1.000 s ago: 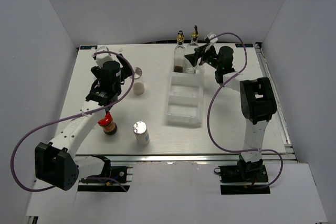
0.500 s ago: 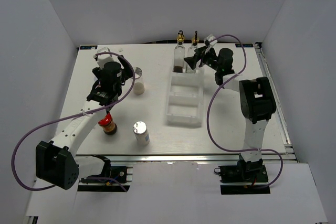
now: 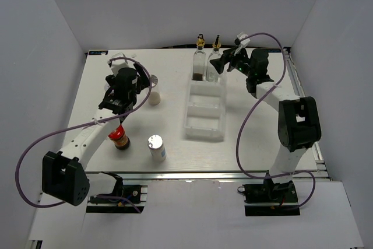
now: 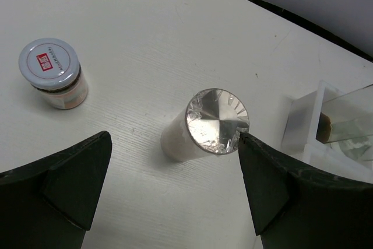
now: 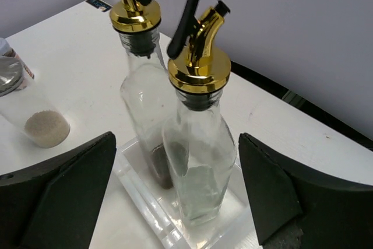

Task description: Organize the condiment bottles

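My left tool (image 4: 173,144) hangs spread over the upright shaker (image 4: 217,122), lid still beyond its fingertips; my right tool (image 5: 176,144) is spread too.

Bright, even, diffuse light. The overhead view is crisp throughout. White table (image 3: 175,138) is nearly blown out, shadows under things short and soft. Left wrist view: glare streaks on the shaker (image 4: 217,122) lid, far table edge slightly bowed, dark fingers (image 4: 64,185) soft and low in detail. Right wrist view: glints on the gold top of the front bottle (image 5: 201,155), reflections in its glass.
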`<control>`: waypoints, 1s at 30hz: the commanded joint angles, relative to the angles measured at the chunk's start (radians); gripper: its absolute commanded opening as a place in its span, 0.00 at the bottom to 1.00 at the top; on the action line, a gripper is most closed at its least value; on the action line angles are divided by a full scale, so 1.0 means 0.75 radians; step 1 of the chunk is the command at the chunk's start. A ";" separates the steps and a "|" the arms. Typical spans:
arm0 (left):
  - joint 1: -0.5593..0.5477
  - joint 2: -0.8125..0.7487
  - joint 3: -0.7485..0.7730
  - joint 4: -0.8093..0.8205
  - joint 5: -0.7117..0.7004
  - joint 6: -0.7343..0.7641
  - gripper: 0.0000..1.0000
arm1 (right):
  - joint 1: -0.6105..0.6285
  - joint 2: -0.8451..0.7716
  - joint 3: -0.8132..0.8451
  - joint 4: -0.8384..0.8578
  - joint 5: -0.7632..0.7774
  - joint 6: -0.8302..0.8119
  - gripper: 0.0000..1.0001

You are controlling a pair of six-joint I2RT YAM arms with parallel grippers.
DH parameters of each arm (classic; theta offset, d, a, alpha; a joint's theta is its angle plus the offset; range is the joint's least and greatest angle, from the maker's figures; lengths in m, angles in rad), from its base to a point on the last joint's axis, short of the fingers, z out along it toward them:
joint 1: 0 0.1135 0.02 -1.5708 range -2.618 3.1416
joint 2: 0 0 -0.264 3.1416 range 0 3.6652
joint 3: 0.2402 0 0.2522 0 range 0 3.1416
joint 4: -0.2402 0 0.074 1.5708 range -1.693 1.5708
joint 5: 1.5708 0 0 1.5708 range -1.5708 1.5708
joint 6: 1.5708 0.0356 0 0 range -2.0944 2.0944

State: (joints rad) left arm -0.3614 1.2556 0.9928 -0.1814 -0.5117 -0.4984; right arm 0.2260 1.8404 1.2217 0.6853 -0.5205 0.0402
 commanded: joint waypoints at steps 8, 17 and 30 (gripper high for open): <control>0.007 0.220 0.192 -0.012 0.265 0.151 0.98 | -0.007 -0.306 -0.132 -0.298 0.136 -0.041 0.89; 0.007 0.447 0.321 -0.036 0.263 0.259 0.98 | -0.007 -0.523 -0.367 -0.169 0.123 0.173 0.89; 0.005 0.553 0.464 -0.061 0.314 0.288 0.21 | -0.005 -1.061 -0.761 -0.335 0.434 0.249 0.89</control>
State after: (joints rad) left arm -0.3588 1.7149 1.2861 -0.2295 -0.3038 -0.2840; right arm 0.2245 1.1210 0.6827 0.4503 -0.3141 0.1944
